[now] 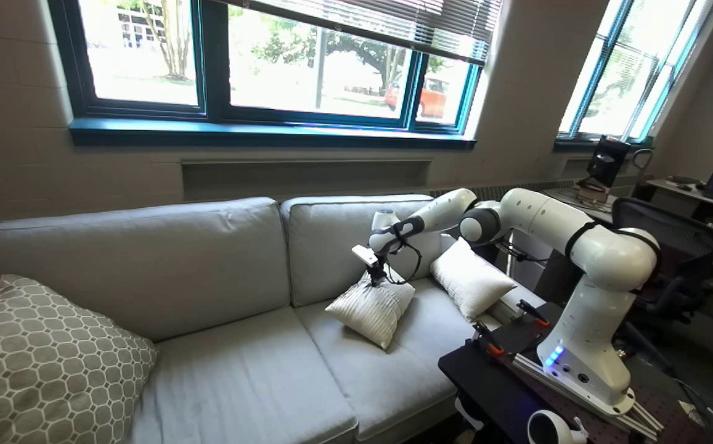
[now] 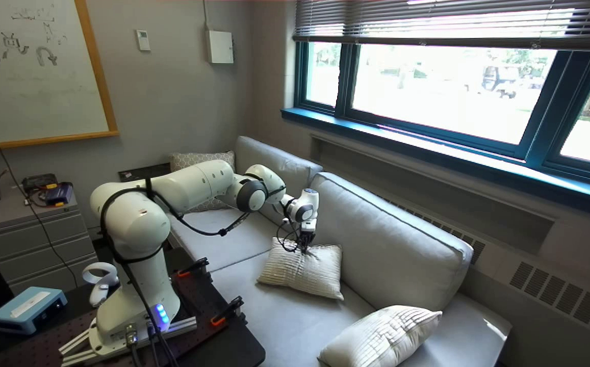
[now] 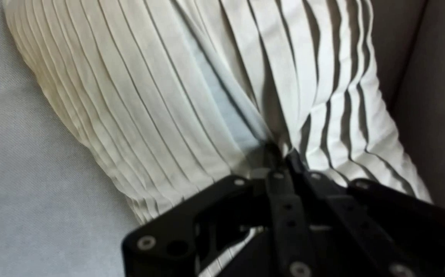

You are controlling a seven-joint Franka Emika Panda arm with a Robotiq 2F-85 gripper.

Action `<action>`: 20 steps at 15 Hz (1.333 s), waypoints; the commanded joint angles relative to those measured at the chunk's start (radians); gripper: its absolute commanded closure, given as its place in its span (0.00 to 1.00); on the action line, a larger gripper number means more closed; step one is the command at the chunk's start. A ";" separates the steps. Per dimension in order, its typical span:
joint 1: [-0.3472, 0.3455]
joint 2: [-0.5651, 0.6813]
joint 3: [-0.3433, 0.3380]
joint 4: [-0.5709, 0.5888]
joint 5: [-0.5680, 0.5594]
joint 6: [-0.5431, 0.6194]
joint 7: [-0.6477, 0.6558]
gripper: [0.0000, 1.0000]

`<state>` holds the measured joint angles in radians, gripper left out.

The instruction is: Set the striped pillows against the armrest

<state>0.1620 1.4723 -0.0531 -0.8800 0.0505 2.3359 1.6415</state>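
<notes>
One striped pillow (image 1: 373,314), cream with pleats, is in the middle of the sofa's near-armrest seat, also seen in an exterior view (image 2: 300,270). It fills much of the wrist view (image 3: 149,115). My gripper (image 1: 376,282) points down at it; in the wrist view its fingers (image 3: 282,154) are closed on a pinched fold of fabric. The pillow is tilted; it touches the seat. The other striped pillow (image 1: 473,280) leans tilted at the armrest (image 1: 521,298), also in an exterior view (image 2: 381,339). Its far side is hidden.
Sofa back cushions (image 1: 356,240) rise behind the held pillow. A large lattice-patterned pillow (image 1: 54,364) lies at the sofa's far end. The dark robot table (image 1: 479,376) with orange-black clamps (image 2: 226,312) stands close to the sofa's front and armrest.
</notes>
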 commanded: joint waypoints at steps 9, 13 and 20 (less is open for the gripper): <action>-0.044 -0.002 0.002 0.079 0.126 0.197 0.186 0.99; -0.072 -0.042 0.005 -0.008 0.199 0.319 0.261 0.99; -0.097 -0.125 0.047 -0.292 0.383 0.692 0.315 0.99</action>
<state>0.0914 1.4302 -0.0404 -1.0048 0.3671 2.8714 1.9398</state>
